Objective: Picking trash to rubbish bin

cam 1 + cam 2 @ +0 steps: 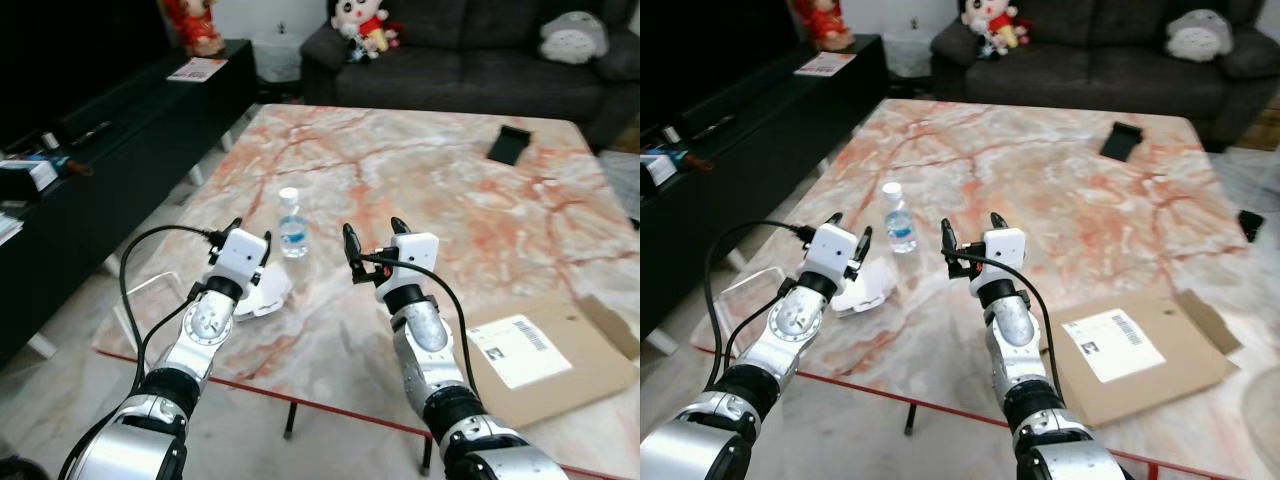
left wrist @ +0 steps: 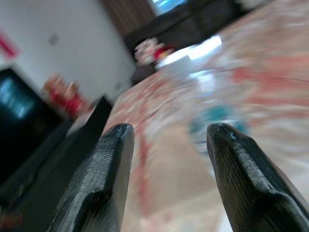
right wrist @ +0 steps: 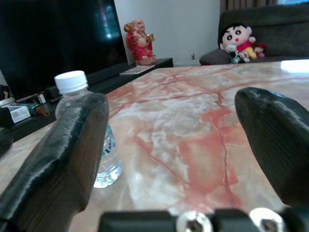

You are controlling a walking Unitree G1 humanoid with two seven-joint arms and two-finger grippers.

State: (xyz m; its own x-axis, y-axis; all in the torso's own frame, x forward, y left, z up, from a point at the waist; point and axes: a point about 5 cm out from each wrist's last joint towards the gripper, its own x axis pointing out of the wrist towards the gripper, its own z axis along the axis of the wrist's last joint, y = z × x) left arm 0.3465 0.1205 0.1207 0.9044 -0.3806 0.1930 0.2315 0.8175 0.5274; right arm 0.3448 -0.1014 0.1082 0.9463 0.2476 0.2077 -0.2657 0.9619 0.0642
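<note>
A small clear water bottle (image 1: 292, 225) with a white cap and blue label stands upright on the marble table (image 1: 400, 170). A crumpled white piece of trash (image 1: 264, 295) lies just in front of it. My left gripper (image 1: 250, 232) is open above the white trash, left of the bottle. My right gripper (image 1: 373, 230) hovers open to the bottle's right. The left wrist view is blurred; the bottle (image 2: 212, 113) lies ahead beyond the right finger's tip. In the right wrist view the bottle (image 3: 72, 82) stands partly behind one finger (image 3: 63, 159).
A flattened cardboard box (image 1: 535, 355) with a shipping label lies at the table's front right. A black object (image 1: 510, 145) rests at the far right. A dark TV console (image 1: 110, 130) runs along the left. A sofa (image 1: 470, 60) with plush toys stands behind.
</note>
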